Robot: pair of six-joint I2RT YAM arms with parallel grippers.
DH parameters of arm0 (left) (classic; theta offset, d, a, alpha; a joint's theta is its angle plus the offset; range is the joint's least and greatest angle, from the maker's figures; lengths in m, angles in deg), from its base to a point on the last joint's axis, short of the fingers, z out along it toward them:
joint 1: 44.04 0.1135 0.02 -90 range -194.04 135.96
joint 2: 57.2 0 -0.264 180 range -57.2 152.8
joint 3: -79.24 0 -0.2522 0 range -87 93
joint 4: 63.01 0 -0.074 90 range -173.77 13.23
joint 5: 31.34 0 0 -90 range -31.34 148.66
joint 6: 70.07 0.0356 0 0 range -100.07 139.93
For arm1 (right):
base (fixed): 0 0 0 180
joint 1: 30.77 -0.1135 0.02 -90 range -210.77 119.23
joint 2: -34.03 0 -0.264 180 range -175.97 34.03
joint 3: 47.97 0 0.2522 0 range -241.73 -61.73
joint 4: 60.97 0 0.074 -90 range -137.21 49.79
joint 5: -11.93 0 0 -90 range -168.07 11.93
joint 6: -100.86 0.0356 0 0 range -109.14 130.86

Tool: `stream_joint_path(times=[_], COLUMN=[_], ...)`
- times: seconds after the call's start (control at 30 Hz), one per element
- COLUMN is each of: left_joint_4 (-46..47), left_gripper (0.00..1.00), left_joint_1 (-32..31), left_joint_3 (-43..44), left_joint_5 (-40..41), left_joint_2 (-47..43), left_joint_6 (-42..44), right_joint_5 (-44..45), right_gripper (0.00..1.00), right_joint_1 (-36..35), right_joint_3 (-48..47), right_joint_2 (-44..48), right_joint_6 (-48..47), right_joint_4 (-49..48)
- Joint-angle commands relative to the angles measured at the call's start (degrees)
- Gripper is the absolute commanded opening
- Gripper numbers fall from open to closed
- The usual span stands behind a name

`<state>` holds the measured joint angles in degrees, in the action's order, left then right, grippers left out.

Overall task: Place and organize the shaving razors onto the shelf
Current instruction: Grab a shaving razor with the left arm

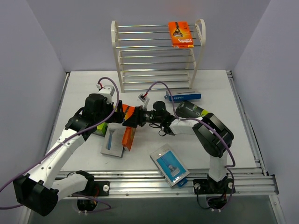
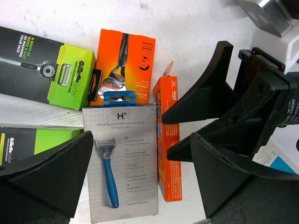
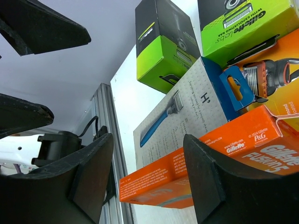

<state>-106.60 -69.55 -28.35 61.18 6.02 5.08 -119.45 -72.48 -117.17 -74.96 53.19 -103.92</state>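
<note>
Shaving razors (image 1: 112, 142) lie mid-frame on the table (image 1: 233, 140); one orange pack (image 1: 181, 34) tops the shelf (image 1: 113, 37). Left hand (image 2: 135, 177) gapes wide above them. Right hand (image 3: 147, 140), open and empty, faces it.

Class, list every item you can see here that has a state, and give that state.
shelf, upright, one pack on its top tier.
top-tier orange pack, lying flat, face up.
orange pack by the grippers, standing on its edge.
grey pack, lying flat, face up.
front blue pack, lying flat, face up.
left gripper, fingers open, empty.
right gripper, fingers open, empty.
</note>
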Motion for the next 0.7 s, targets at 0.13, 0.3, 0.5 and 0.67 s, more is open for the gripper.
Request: stream_joint_path(times=[0.13, 0.3, 0.5, 0.67], left_joint_4=[1.17, 1.08, 1.52, 1.0], left_gripper=[0.94, 0.94, 0.94, 0.94], left_joint_1=[-0.15, -0.15, -0.15, -0.41], left_joint_3=[1.55, 1.55, 1.46, 2.16], left_joint_5=[0.82, 0.9, -0.84, -7.26], left_joint_2=[-1.35, -1.35, -0.47, 3.73], left_joint_6=[-0.27, -0.18, 0.0, 1.31], right_joint_5=[0.17, -0.45, -0.71, -1.07], right_gripper=[0.6, 0.6, 0.61, 0.61], right_joint_1=[2.07, 3.48, 5.67, 10.33], right_joint_3=[-2.3, -2.39, -0.56, 5.33], right_joint_2=[4.92, 5.72, 9.23, 16.08], right_joint_6=[-1.28, -0.84, -0.49, -0.93], right_joint_4=[1.69, 1.25, 1.25, 1.42])
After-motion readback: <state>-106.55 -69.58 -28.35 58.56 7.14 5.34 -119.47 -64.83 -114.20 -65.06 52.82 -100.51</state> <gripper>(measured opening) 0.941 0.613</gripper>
